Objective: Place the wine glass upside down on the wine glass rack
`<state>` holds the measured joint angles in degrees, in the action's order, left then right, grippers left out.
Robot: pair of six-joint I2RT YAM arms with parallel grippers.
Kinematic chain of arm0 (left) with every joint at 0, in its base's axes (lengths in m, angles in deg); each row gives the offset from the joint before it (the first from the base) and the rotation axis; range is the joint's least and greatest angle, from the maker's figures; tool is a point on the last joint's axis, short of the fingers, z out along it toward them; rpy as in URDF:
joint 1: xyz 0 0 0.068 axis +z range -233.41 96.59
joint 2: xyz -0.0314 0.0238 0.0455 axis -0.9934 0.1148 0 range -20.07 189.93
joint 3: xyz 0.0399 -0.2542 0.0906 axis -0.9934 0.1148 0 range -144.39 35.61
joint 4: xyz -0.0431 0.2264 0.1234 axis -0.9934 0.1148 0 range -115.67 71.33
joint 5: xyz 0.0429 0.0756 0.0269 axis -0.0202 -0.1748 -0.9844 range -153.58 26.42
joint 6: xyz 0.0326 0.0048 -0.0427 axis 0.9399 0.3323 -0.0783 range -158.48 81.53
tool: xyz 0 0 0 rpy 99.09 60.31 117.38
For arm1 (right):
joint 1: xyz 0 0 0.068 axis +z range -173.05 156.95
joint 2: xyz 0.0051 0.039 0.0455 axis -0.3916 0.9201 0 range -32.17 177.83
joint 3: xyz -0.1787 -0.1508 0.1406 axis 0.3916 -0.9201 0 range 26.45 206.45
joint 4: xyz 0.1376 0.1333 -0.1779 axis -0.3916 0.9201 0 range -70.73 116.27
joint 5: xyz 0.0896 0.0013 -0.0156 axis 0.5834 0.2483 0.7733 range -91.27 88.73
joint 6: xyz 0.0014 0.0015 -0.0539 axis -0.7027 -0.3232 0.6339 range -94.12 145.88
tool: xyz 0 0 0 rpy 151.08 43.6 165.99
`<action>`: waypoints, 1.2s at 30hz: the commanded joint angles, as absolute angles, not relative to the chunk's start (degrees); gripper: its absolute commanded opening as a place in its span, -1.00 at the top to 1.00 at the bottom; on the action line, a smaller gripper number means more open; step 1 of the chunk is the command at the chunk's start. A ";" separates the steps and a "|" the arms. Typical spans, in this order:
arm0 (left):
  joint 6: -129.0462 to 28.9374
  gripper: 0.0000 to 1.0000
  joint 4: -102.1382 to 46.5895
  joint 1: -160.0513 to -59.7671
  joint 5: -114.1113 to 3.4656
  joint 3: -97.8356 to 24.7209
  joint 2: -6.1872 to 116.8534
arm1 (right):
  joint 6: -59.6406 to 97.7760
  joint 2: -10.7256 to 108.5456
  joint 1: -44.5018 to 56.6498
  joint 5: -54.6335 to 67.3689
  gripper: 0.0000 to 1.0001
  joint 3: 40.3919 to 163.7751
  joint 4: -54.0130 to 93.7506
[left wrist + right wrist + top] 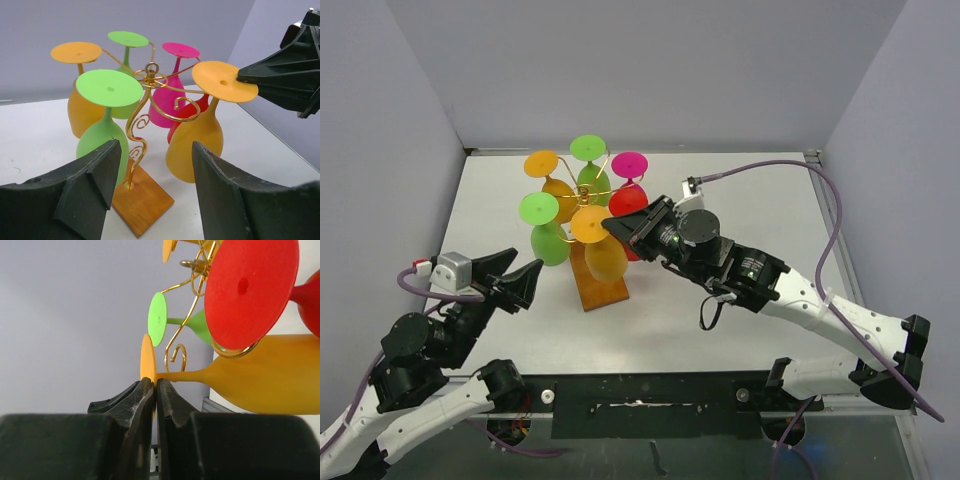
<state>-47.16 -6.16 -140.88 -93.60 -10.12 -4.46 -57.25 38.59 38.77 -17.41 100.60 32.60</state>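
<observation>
The wine glass rack (600, 290) is a gold wire stand on a brown wooden base at the table's middle; it also shows in the left wrist view (148, 75). My right gripper (620, 230) is shut on the edge of the round foot of an orange wine glass (606, 258), held upside down. Its stem runs just beside a curled gold arm (175, 354); I cannot tell whether it sits in the curl. In the right wrist view the fingertips (145, 395) pinch the foot of the orange glass (270, 375). My left gripper (515, 282) is open and empty, left of the rack.
Several other glasses hang upside down on the rack: green (539, 208), orange (541, 163), green (588, 148), pink (630, 163) and red (628, 200). Grey walls (420, 120) close the table's back and sides.
</observation>
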 commanded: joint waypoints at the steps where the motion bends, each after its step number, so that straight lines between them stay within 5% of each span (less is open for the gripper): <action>1: -46.04 -0.12 -8.18 -140.72 -97.71 -10.20 -6.30 | -57.01 39.34 37.25 -19.12 1.00 104.67 28.94; 36: -50.21 -0.13 -2.20 -140.83 -105.46 -14.20 -5.08 | -53.95 50.40 35.11 -7.66 1.00 113.11 25.84</action>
